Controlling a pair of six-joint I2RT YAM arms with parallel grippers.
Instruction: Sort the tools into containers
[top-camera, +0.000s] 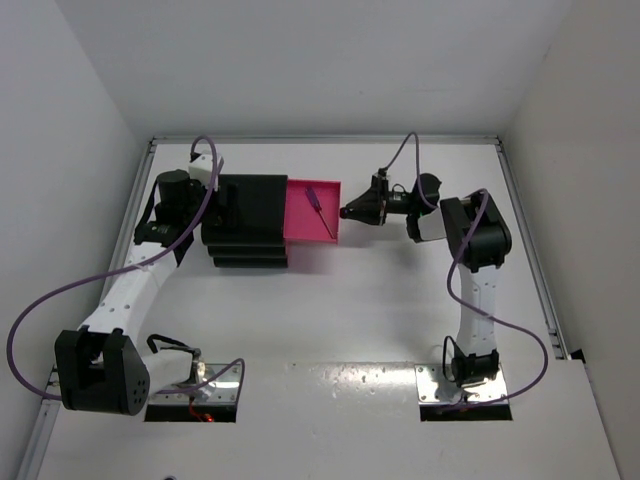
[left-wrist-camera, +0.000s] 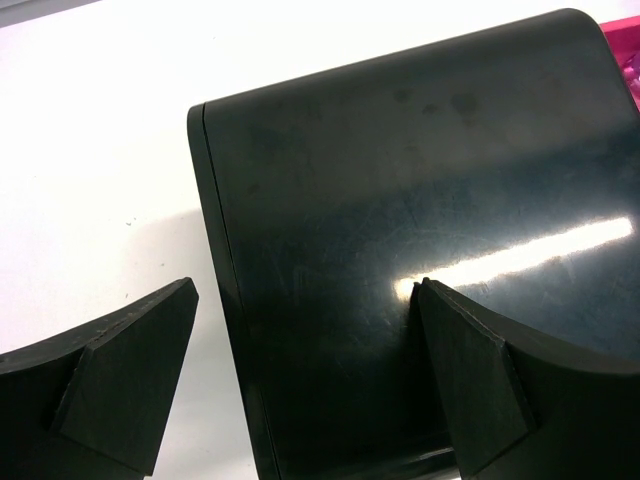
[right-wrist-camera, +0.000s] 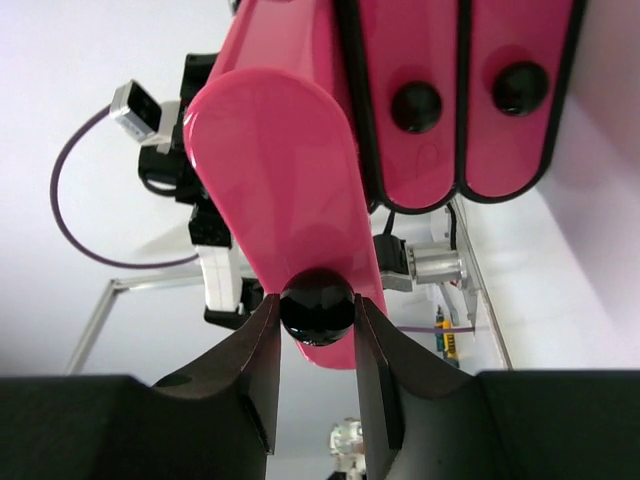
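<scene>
The round black knob is being pinched by the right gripper. Its two fingers are being pressed against the knob from either side, and the jaws are being kept only as far apart as the knob is wide. The knob is being carried on the front of the top drawer, a shallow magenta tray that is being shown pulled out of the black cabinet on the side toward the right arm. In the overhead view a thin tool is being shown lying at a slant on the floor of this drawer (its exact kind is too small to be told). Below it, the two lower drawers are being shown pushed in flush with the cabinet's frame, each with its own black knob. On the cabinet's far side from the drawer, the left gripper is being held wide open with nothing grasped. The cabinet's rounded upper edge is being straddled: one finger is being shown over the glossy black top, the other beyond the side, over the white table. Whether either finger is touching the cabinet cannot be told. A purple cable is being looped out beside the left arm.
</scene>
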